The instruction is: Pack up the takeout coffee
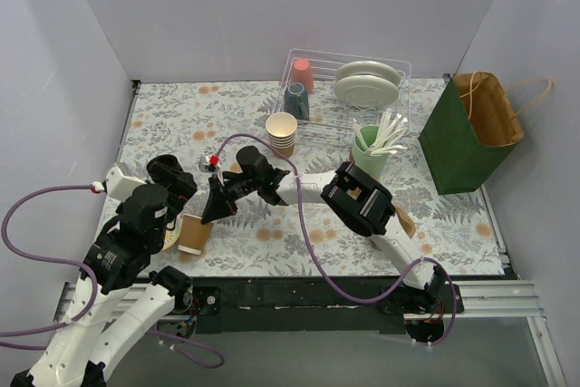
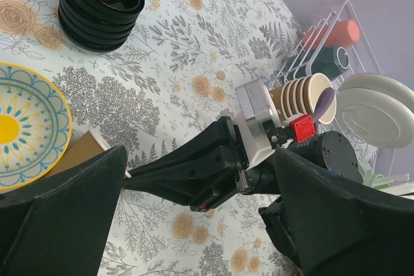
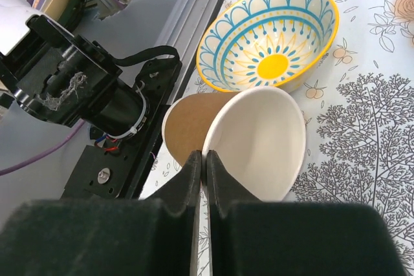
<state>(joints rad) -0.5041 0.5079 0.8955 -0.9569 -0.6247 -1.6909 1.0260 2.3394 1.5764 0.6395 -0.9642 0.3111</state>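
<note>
No cup with a black lid shows in any view. A lidless tan paper cup [image 1: 193, 235] lies on its side on the table beside a patterned bowl; it also shows in the right wrist view [image 3: 259, 140] and in the left wrist view [image 2: 76, 154]. My right gripper [image 1: 211, 213] [image 3: 204, 158] is shut on this cup's rim, one finger inside and one outside. My left gripper [image 1: 178, 189] [image 2: 200, 224] is wide open and empty, hovering above the right gripper and the cup.
A blue-and-yellow bowl [image 3: 272, 43] [image 2: 26, 127] sits at the near left. A stack of black lids [image 1: 163, 168] [image 2: 100, 4] stands behind it. Stacked lidless cups [image 1: 282, 131], a dish rack [image 1: 399, 68], a green cup of stirrers [image 1: 376, 147] and a green bag [image 1: 458, 147] lie further back and right.
</note>
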